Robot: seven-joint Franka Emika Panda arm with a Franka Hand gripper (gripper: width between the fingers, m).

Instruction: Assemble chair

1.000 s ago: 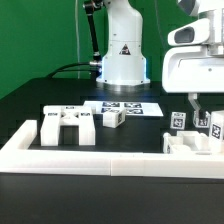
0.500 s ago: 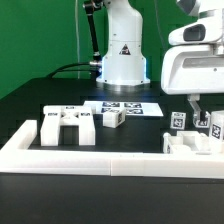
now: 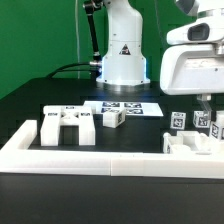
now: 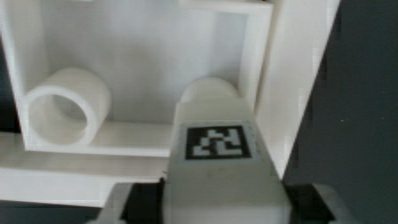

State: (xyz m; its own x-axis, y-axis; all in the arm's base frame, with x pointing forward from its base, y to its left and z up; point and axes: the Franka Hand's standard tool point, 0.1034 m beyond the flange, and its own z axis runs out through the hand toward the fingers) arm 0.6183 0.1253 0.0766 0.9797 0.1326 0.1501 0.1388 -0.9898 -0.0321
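Post (image 4: 224, 105), matte white, blocky, square black-and-white tags (image 4: 217, 141), clamped in gripper (image 4: 222, 197) over white frame piece (image 4: 267, 60) with a rounded tube

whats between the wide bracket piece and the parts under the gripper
In the exterior view, one small tagged block close beside the bracket piece, then bare black table up to those parts.

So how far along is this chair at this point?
Partway. Done: a partial white frame stands at the exterior view's right; whether its joints are seated is unclear. In hand: the gripper seems closed on a tagged post above that frame. Left: the bracket piece and small block lie loose, apart from it.
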